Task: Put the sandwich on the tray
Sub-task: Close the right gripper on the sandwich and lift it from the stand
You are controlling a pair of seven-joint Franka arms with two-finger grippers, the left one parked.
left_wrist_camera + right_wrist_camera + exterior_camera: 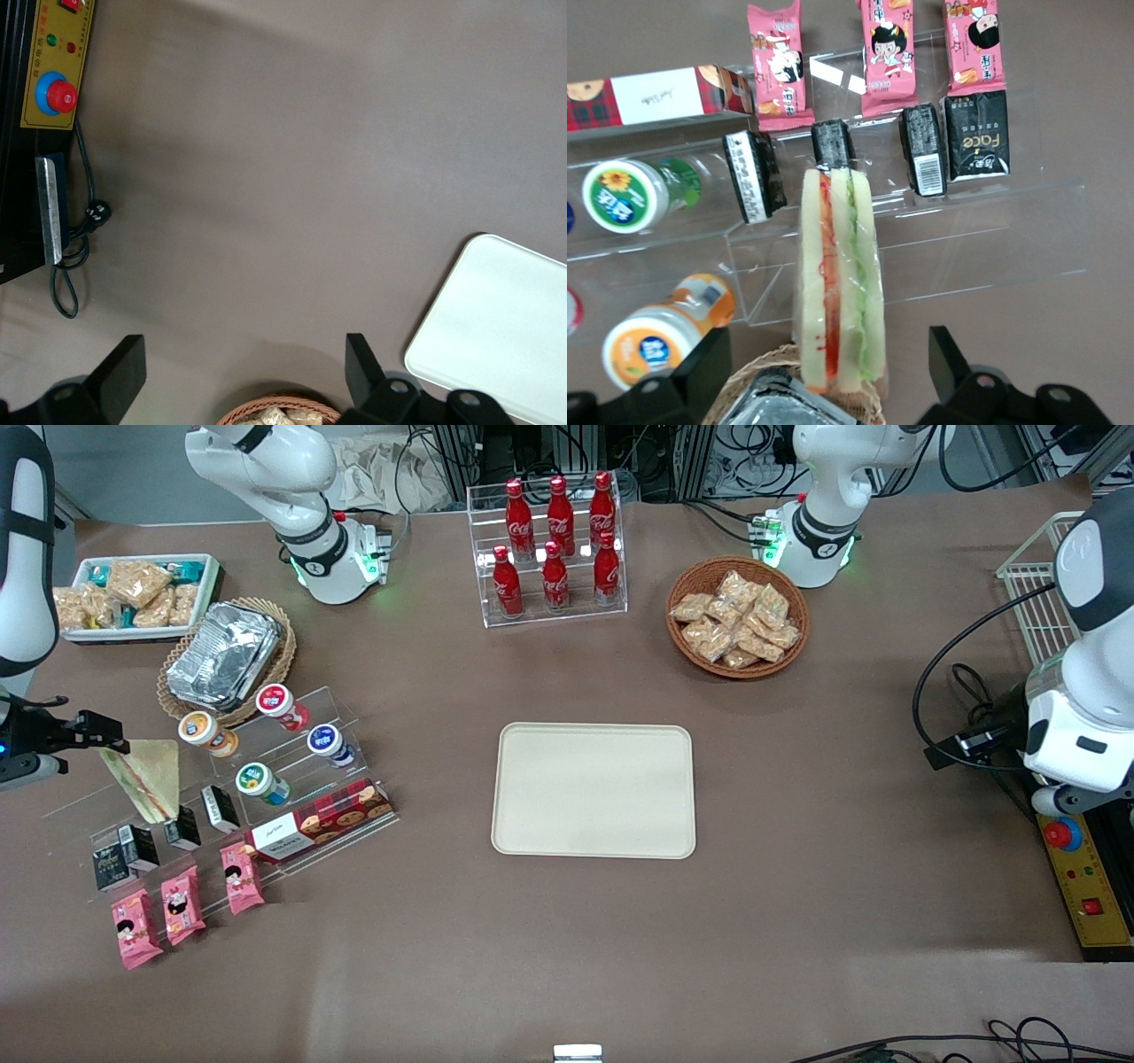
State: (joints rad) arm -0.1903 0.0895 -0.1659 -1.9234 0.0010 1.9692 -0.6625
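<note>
The sandwich (149,779) is a plastic-wrapped wedge with red and green filling stripes. It lies on the clear stepped stand (266,779) toward the working arm's end of the table. In the right wrist view the sandwich (837,274) shows edge-on between my two fingers. My gripper (104,737) hovers well above the sandwich's wide end. The gripper (828,372) is open, with both fingers well apart from the wrap. The cream-beige tray (594,788) lies flat at the table's middle with nothing on it, and its corner shows in the left wrist view (505,328).
The stand also holds yogurt cups (261,782), black packets (182,825) and a red biscuit box (319,821). Pink snack packs (183,903) lie nearer the front camera. A wicker basket with foil containers (223,657), a white snack bin (133,593), a cola rack (554,549) and a snack basket (737,615) stand farther back.
</note>
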